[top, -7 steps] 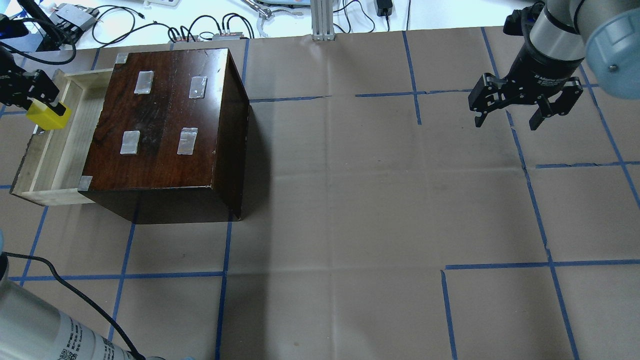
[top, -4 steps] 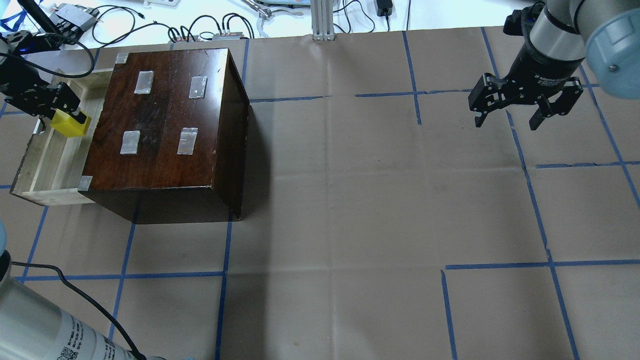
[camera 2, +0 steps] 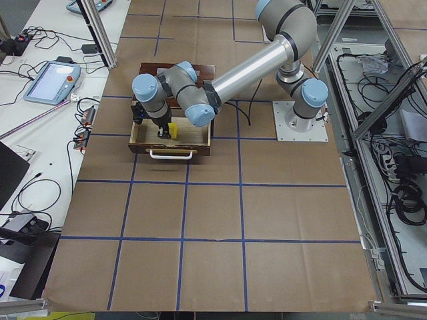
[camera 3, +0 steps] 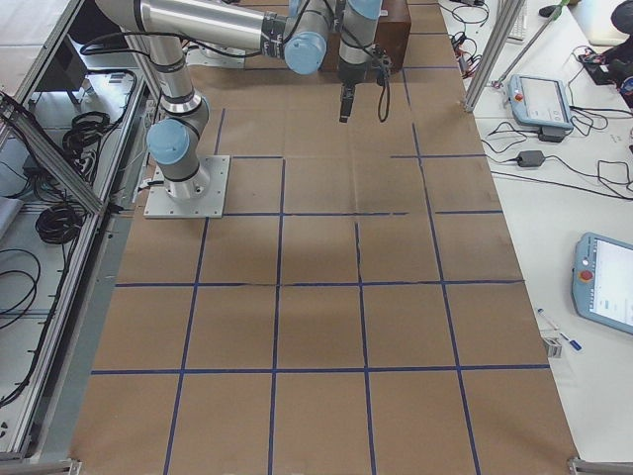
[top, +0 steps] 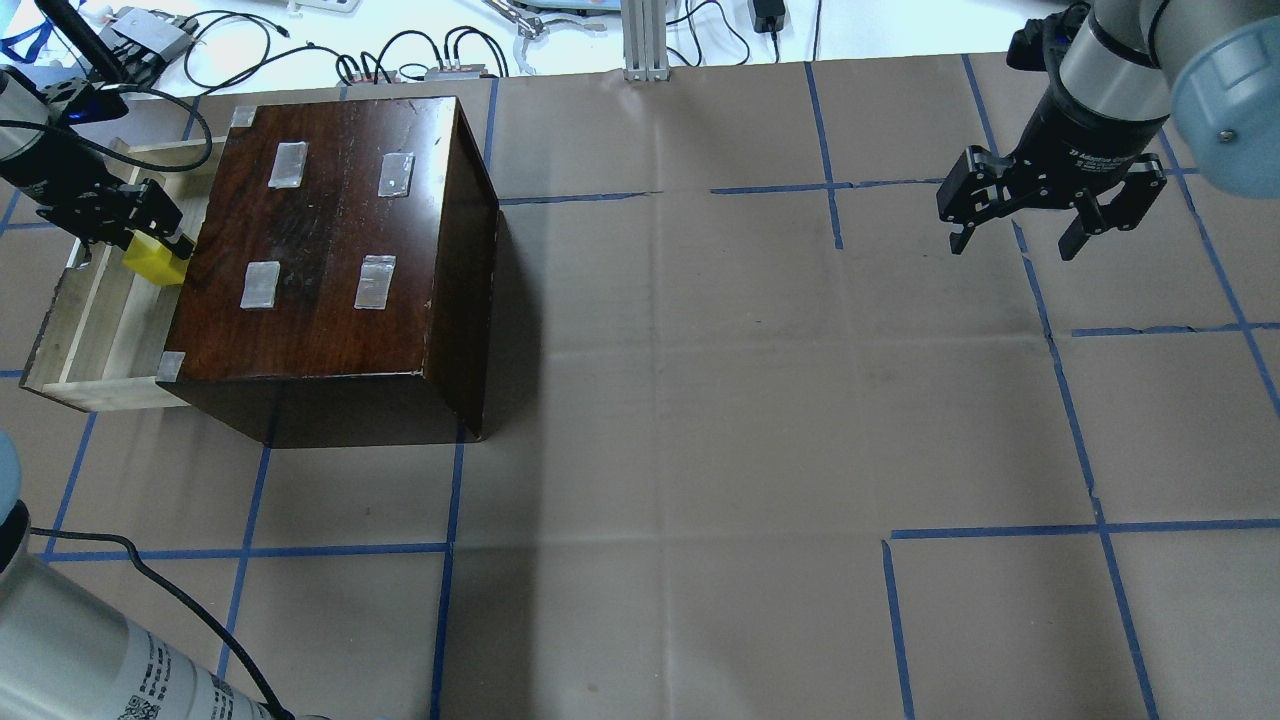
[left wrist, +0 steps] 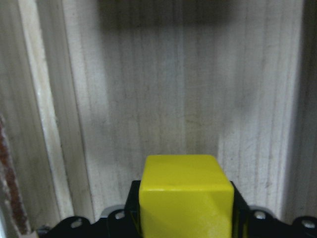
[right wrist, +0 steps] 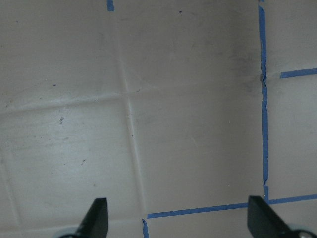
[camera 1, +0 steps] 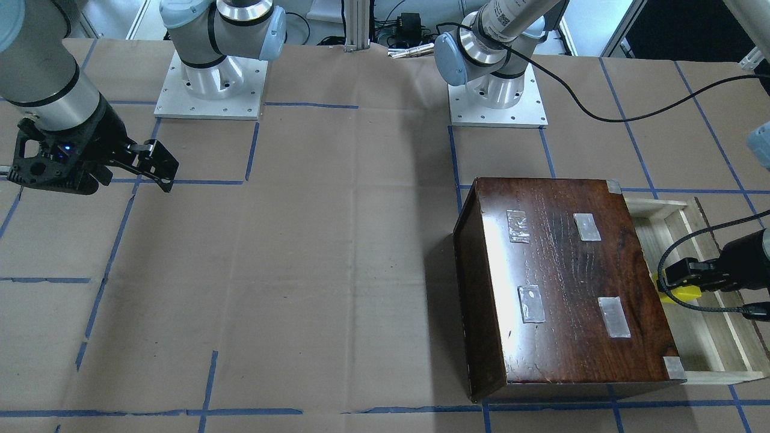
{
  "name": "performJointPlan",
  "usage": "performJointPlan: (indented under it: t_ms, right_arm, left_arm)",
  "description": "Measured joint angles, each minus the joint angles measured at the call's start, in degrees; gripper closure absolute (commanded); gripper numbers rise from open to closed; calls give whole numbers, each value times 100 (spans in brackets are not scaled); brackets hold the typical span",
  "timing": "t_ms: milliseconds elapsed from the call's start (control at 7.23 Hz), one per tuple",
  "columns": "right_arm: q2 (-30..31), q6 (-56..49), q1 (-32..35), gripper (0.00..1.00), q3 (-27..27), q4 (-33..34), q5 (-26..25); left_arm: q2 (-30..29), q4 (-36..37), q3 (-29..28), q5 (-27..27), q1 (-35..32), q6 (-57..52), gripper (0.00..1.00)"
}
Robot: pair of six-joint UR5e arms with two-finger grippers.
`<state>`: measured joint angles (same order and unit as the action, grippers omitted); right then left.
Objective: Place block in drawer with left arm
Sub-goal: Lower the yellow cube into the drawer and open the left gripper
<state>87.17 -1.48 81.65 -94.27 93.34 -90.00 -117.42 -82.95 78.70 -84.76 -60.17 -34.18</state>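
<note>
The yellow block [top: 155, 262] is held in my left gripper [top: 152, 248], which is shut on it. It hangs low inside the open drawer [top: 95, 320], close to the dark brown box [top: 330, 240]. In the left wrist view the block [left wrist: 185, 196] sits between the black fingers, just above the pale drawer floor [left wrist: 173, 89]. I cannot tell whether it touches the floor. The front view shows the block [camera 1: 683, 293] beside the box's edge [camera 1: 559, 282]. My right gripper [top: 1012, 247] is open and empty above the paper at the far right; the right wrist view [right wrist: 179, 218] shows only paper below it.
The drawer's side walls [camera 1: 716, 367] and its front panel with a white handle [camera 2: 170, 155] surround the block. Cables and small devices [top: 400, 60] and an aluminium post [top: 645, 40] line the far table edge. My left arm's braided cable [camera 1: 668, 264] loops over the drawer.
My left gripper has carried the block down into the tray, and slightly toward the box. The right arm has not moved.
</note>
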Motion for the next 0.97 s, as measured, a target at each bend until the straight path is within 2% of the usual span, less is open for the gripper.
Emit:
performJointPlan:
  t_ms: [277,415,553,692,969]
  right_arm:
    - [-1,-1,0,0,-1,0,0]
    - [0,-1,0,0,0,0,0]
    - [1,-1,0,0,-1,0,0]
    - [1,-1,0,0,-2,0,0]
    - [-1,3,0,0,-3,0,0]
  left_arm:
    - [-3,6,34,-20,-10,-20,45]
    - [-2,7,41,-27,-12,-22,24]
    - [1,6,50,-33,-12,-16,15]
    - [8,-1,64,-37,-12,-5,12]
    - [34,-14,76,-41,-12,4,12]
